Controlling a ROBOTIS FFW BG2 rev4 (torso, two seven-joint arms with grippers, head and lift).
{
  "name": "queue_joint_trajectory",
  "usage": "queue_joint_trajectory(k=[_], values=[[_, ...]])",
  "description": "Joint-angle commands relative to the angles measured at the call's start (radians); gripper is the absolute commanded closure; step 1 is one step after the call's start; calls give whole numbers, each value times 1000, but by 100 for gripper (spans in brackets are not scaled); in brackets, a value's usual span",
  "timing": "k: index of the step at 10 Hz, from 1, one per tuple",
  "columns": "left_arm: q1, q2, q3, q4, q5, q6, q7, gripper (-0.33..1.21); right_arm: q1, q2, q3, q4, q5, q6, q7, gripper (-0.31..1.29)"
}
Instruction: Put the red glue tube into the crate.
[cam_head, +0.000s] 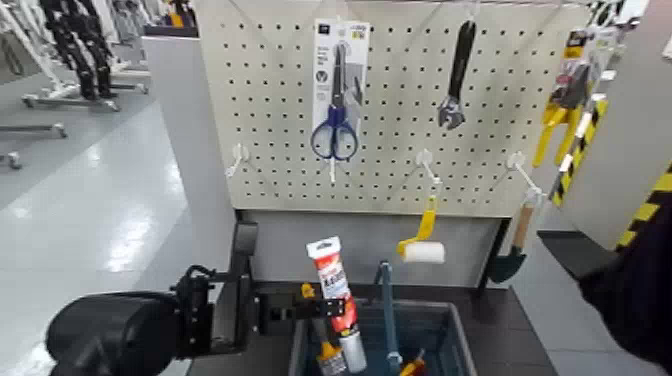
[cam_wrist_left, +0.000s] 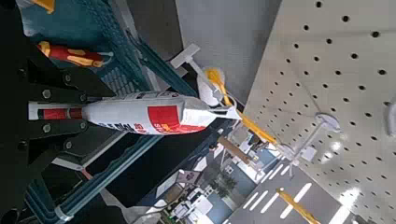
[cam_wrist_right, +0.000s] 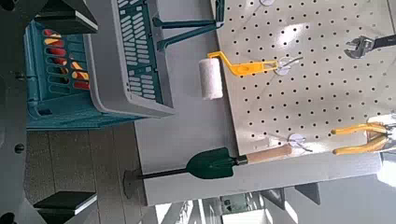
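Observation:
The red glue tube (cam_head: 334, 285) hangs nearly upright, cap end down, over the left part of the grey-blue crate (cam_head: 455, 322). My left gripper (cam_head: 322, 306) reaches in from the left and is shut on the tube's lower half. In the left wrist view the red glue tube (cam_wrist_left: 149, 114) sticks out from the dark fingers (cam_wrist_left: 54, 93), with the crate's blue ribbed inside (cam_wrist_left: 103, 28) behind it. The right wrist view shows the crate (cam_wrist_right: 126, 56) from outside. My right arm (cam_head: 635, 290) waits low at the right, its fingers (cam_wrist_right: 63, 13) spread with nothing between them.
A pegboard (cam_head: 400, 170) rises behind the crate with a scissors pack (cam_head: 336, 90), a wrench (cam_head: 457, 75), a paint roller (cam_head: 421, 246) and a trowel (cam_head: 514, 245). Red and yellow handled tools (cam_wrist_right: 62, 62) lie in the crate, and its blue handle (cam_head: 386, 310) stands up over it.

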Motion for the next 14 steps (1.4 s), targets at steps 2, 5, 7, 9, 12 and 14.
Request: queue_joint_trajectory(k=[2, 5, 7, 9, 12, 14], values=[[-3, -23, 0, 40, -97, 30, -56, 120, -2, 130, 3, 0, 0, -4, 0, 5], [-9, -37, -1, 65, -147, 46, -89, 119, -3, 130, 3, 3, -2, -7, 1, 5], [-12, -37, -4, 74, -153, 47, -96, 114, -5, 129, 4, 6, -5, -10, 1, 5], [-15, -36, -10, 74, -153, 49, -99, 23, -5, 129, 4, 6, -5, -13, 0, 5], [-17, -37, -6, 62, -161, 17, -93, -4, -5, 129, 4, 6, -7, -15, 1, 5], [-14, -37, 0, 53, -169, 4, -84, -4, -5, 129, 4, 6, -7, -16, 0, 5]])
